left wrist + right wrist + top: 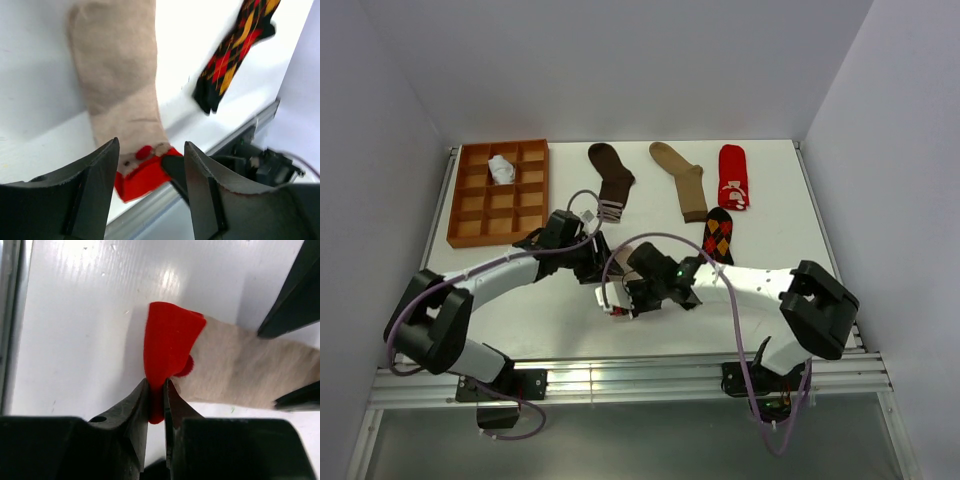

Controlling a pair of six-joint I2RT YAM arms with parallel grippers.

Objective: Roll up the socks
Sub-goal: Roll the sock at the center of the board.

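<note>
The beige red-toed sock [120, 75] lies flat on the white table, mostly hidden under both grippers in the top view. My right gripper [156, 400] is shut on its red toe [170, 340] and has the toe folded up off the table; the beige body [240, 370] stretches away to the right. My left gripper [150, 150] is open, with its jaws either side of the sock just above the toe end. The black-orange argyle sock [718, 236], red sock [732, 176], tan sock [682, 178] and dark brown sock [612, 180] lie flat at the back.
The orange-brown gridded tray [470, 222] stands at the back left with a rolled white sock [501, 169] in one cell. The table's metal front rail [620, 378] runs close below the grippers. The two arms [740, 282] meet at mid-table.
</note>
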